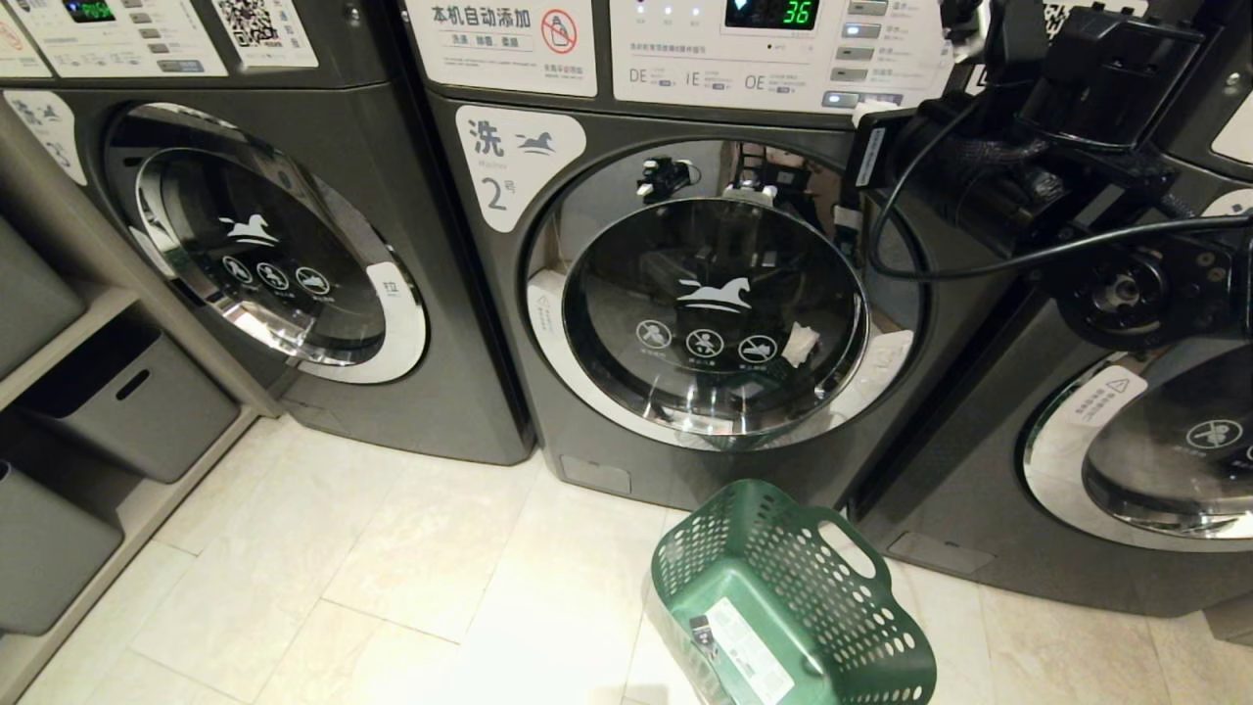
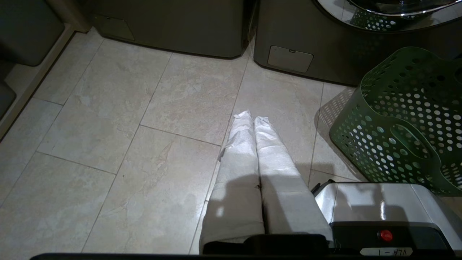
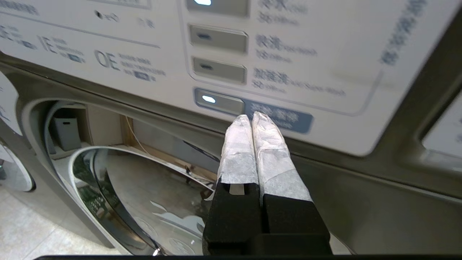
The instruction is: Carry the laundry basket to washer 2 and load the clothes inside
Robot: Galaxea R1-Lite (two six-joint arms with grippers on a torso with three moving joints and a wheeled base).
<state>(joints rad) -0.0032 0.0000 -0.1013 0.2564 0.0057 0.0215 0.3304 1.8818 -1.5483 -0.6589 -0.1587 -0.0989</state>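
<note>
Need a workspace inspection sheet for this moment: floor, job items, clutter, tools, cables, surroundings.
Surface: pale tiled floor, nothing loose on it besides the basket.
Job's things: green laundry basket standing upright in front of washer 2, sticker on its base showing; washer door shut, display reads 36; clothes not seen.
Clutter: nothing seen.
Grippers: right tool shut, tips at a lit button on the washer's control panel; left tool shut, parked low over the floor beside the basket.
Cables: black cable looping off the right arm.
Surroundings: matching washers either side; grey bins on shelving at left.
</note>
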